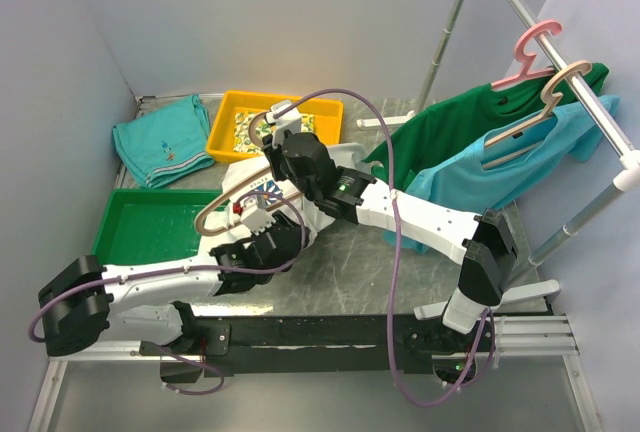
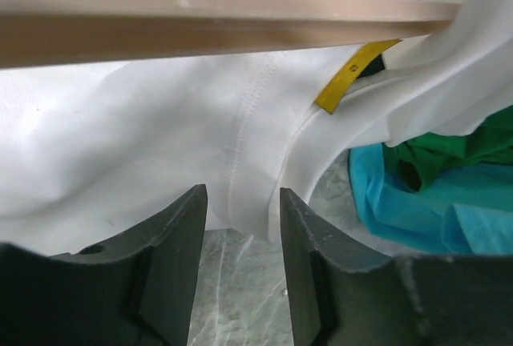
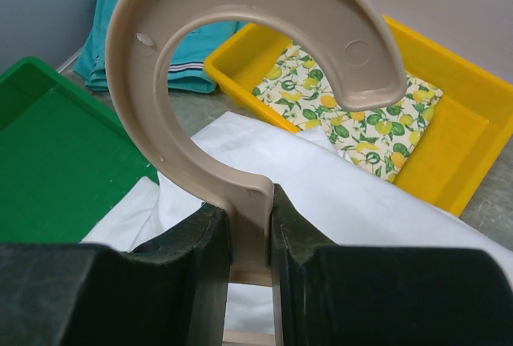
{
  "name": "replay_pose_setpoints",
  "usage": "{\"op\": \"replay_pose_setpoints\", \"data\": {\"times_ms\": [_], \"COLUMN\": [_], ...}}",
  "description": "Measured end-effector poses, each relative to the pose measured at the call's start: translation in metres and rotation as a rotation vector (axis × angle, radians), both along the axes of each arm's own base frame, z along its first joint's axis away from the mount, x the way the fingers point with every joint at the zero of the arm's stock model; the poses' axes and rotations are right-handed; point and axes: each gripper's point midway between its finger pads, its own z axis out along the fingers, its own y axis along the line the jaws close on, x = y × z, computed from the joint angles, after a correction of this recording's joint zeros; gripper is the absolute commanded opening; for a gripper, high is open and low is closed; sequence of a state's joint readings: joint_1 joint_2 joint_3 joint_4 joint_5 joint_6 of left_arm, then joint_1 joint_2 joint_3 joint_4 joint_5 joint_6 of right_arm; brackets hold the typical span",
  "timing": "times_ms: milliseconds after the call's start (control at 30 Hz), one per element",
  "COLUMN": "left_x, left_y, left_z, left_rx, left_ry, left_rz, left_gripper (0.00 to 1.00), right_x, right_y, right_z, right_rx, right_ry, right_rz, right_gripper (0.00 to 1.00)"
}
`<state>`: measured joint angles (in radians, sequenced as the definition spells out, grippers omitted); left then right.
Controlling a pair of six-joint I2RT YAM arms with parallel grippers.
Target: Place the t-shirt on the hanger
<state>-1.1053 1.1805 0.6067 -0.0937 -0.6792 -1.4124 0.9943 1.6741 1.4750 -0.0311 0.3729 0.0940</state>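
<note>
The hanger (image 3: pixel 136 98) is gripped at its neck, just below the hook, between the fingers of the right end effector (image 3: pixel 250 218), which is closed narrowly on it. In the right wrist view the hook is curled over toward 3 o'clock.

The t-shirt (image 1: pixel 238 177) is bunched on the table (image 1: pixel 340 272), left of centre, beneath the hanger. In the left wrist view one hanger arm is laid across the white cloth, and its end at 3 o'clock is hidden by that cloth. The fingers of the left end effector (image 2: pixel 240 226) are set partly apart. A stitched fold of the t-shirt is hung between their tips, unpinched. A yellow tag (image 2: pixel 353 74) is seen near the seam.

From the t-shirt, a yellow tray (image 1: pixel 222 132) is found at 12 o'clock and a green tray (image 1: pixel 150 227) at 9 o'clock. At 3 o'clock a blue shirt (image 1: pixel 480 177) and a green shirt (image 1: pixel 450 127) are hung on a rack (image 1: pixel 448 32).
</note>
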Motion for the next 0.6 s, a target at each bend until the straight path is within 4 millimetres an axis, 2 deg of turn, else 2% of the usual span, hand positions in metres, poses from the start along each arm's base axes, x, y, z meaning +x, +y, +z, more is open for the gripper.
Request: {"op": "replay_pose_setpoints", "data": {"times_ms": [300,367,467,500,600], "left_x": [0.001,0.001,0.002,0.001,0.002], "left_y": [-0.003,-0.004,-0.004,-0.004,-0.002], "left_z": [-0.011,-0.015,-0.020,-0.021,-0.016], "left_rx": [-0.006,0.008,0.019,0.018,-0.004], "left_ry": [0.027,0.033,0.042,0.043,0.038], "left_rz": [0.021,0.021,0.023,0.025,0.038], "left_gripper": [0.45,0.42,0.26,0.17,0.01], "right_x": [0.000,0.000,0.000,0.000,0.000], "right_y": [0.000,0.000,0.000,0.000,0.000], "right_z": [0.000,0.000,0.000,0.000,0.000], "right_rx": [0.005,0.007,0.008,0.008,0.007], "right_ry": [0.003,0.005,0.006,0.006,0.006], "right_rz": [-0.001,-0.002,-0.002,-0.002,-0.003], "right_gripper": [0.00,0.00,0.00,0.00,0.00]}}
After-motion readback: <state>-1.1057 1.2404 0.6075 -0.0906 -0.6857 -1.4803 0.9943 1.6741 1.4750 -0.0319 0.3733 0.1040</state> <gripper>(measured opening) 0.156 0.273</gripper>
